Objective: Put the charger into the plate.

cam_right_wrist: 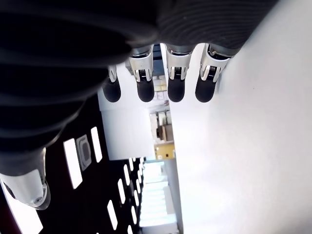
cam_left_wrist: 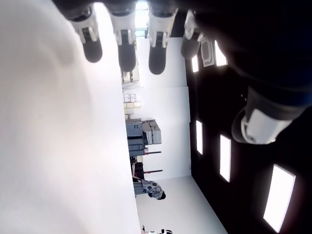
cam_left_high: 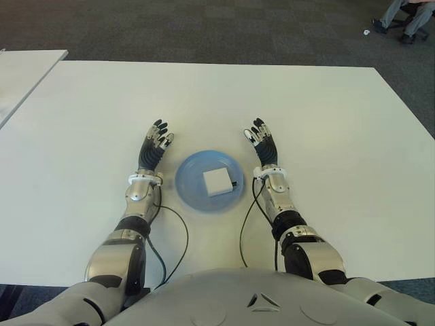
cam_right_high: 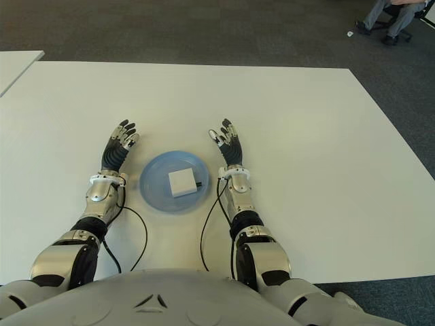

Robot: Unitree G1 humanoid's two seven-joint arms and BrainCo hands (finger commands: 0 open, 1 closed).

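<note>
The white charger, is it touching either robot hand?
Apart. Left eye view: charger lies in blue plate, bare table between plate and both the left hand and the right hand.

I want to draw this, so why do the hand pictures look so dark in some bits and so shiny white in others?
In the left wrist view the left hand is a dark shape against bright ceiling lights and the glaring white table. In the right wrist view the right hand is likewise backlit. In the left eye view light is even: charger and blue plate show clearly, with soft shadows.
</note>
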